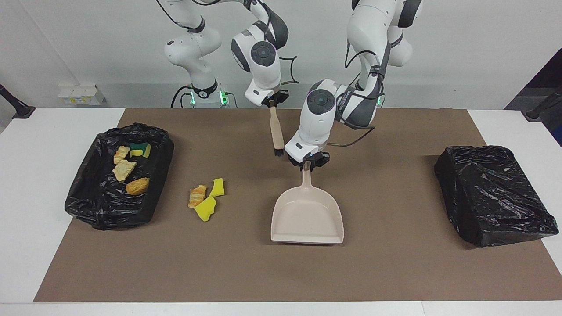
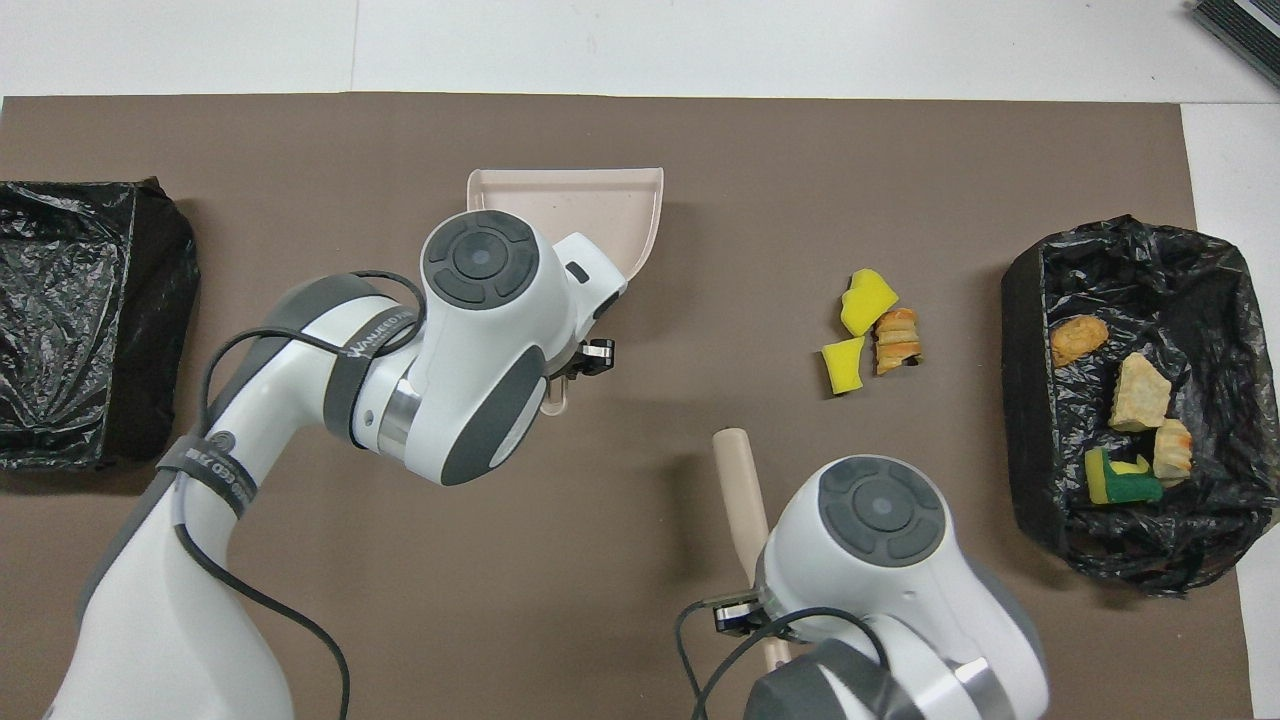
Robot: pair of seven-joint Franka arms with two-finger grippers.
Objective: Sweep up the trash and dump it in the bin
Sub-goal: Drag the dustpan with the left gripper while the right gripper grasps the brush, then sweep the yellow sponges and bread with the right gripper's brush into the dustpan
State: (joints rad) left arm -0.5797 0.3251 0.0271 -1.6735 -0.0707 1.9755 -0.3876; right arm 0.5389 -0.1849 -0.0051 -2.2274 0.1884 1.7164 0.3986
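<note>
Nearest the robots, the right gripper (image 1: 272, 102) hung over the mat's robot-side edge, fingers clamped on a beige wooden-handled hand brush with black bristles (image 1: 276, 131) that dangled bristles-down. Over the mat's middle, the left gripper (image 1: 308, 164) pinched the handle of a beige plastic dustpan (image 1: 307, 216). The brush seemed likely to swing and scatter scraps, and the pan's lip might ride up so pieces slip under. Toward the right arm's end lay the loose trash (image 1: 205, 195): two yellow foam chunks touching a golden toy pastry. Four more scraps sat in the black-bag-lined bin (image 1: 88, 206) by that edge.
</note>
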